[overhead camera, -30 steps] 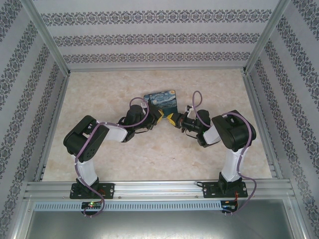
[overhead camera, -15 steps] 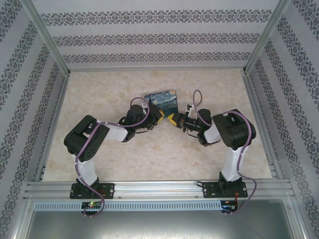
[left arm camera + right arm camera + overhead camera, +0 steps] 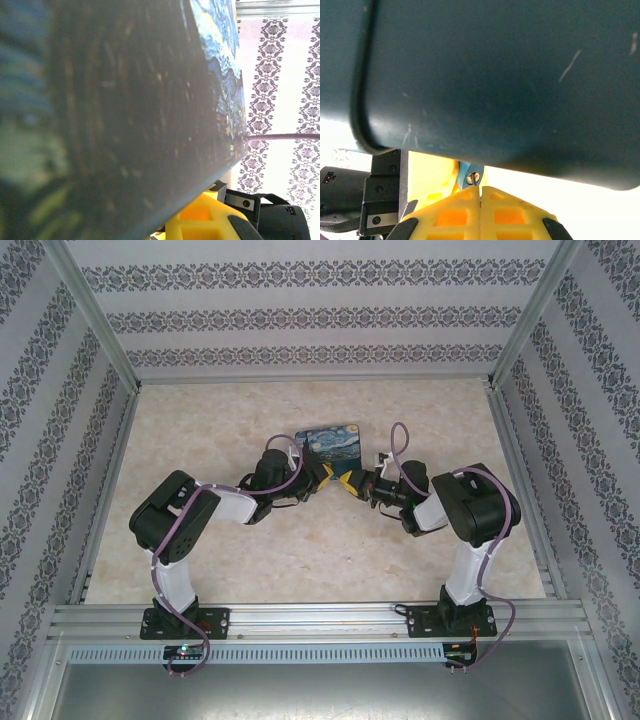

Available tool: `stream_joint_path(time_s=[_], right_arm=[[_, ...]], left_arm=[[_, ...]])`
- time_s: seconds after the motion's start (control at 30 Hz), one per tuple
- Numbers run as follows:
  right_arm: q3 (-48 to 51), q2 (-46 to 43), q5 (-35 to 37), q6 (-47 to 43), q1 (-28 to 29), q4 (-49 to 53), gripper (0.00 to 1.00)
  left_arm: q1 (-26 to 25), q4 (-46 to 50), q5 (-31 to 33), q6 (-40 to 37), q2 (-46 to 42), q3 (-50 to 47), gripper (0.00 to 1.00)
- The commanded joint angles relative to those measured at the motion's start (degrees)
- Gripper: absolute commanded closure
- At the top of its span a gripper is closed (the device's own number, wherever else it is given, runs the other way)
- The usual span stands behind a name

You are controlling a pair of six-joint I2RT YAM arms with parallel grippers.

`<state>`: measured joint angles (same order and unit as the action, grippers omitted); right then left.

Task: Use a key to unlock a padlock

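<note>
Near the table's middle my two grippers meet tip to tip, just in front of the blue swirl-patterned tin (image 3: 333, 443). My right gripper (image 3: 480, 189) is shut on the key (image 3: 474, 181), a thin dark sliver that pokes from between its yellow fingertips into the keyhole of the small blue padlock (image 3: 465, 171). The padlock sits against a yellow finger (image 3: 427, 177) of my left gripper (image 3: 322, 477), which is shut on it. In the top view the right gripper (image 3: 348, 482) points left at it. The tin's dark side (image 3: 125, 110) hides the left jaws in the left wrist view.
The tin's dark surface (image 3: 495, 75) looms close over both grippers. Patterned walls (image 3: 320, 315) and metal frame rails (image 3: 320, 618) enclose the beige table (image 3: 320, 560). Purple cables (image 3: 398, 445) loop above both wrists.
Both grippers, still tip to tip, have drifted slightly to the right, and the blue tin has shifted right with them. Neither grip has changed.
</note>
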<state>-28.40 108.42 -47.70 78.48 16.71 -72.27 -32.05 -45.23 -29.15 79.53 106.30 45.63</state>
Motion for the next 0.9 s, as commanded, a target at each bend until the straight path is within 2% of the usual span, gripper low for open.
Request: stream_joint_path(time_s=[0.0,0.17,0.37,0.57,0.87], right_arm=[[-0.92,-1.57,-1.78,-1.01,1.2,-4.53,1.0],[-1.35,-1.34,-0.47,-0.44,0.7,-5.92,1.0],[-1.57,-4.06,1.61,-6.12,0.38,0.08,1.0],[-1.65,-5.37,2.7,-8.06,0.28,2.04,1.0],[-4.37,-2.28,0.42,7.34,0.51,-7.1,1.0]], left_arm=[[-2.31,-2.07,-9.7,-1.72,0.66,2.63,1.0],[-2.22,-2.69,-10.87,-1.83,0.54,2.39,1.0],[-2.14,-5.87,-13.22,0.21,0.75,2.36,1.0],[-2.05,-10.71,-15.21,3.16,1.48,2.55,1.0],[-2.05,-10.04,-15.81,2.78,1.6,3.09,1.0]])
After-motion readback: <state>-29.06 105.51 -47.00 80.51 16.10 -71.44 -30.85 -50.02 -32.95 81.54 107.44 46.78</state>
